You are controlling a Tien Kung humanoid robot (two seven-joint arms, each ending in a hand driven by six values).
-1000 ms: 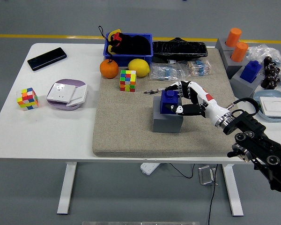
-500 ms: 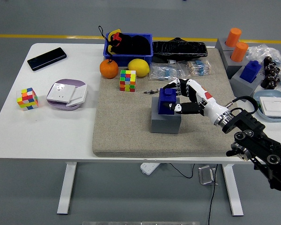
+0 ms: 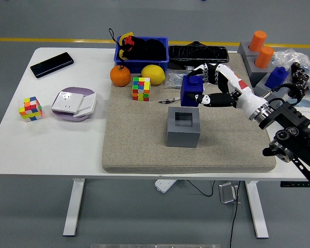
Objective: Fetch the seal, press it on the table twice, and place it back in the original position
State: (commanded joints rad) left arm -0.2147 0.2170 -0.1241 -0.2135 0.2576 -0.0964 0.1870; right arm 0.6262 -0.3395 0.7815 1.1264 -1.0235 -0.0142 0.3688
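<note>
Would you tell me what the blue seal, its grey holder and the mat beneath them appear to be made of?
Blue seal: likely moulded plastic, judging by its even colour and crisp blocky edges. Grey holder: matte plastic or perhaps foam; flat faces, no shine, square socket. Mat: felt-like fabric, with a speckled beige, slightly fuzzy surface.

The right arm reaches in from the right, its hand (image 3: 209,85) raised, fingers (image 3: 213,98) curled in a grasp.

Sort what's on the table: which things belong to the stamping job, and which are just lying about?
In the job: seal, held by the right robot hand; grey holder; mat.
Lying about: phone, cubes, orange, lemon, blue bin.
</note>
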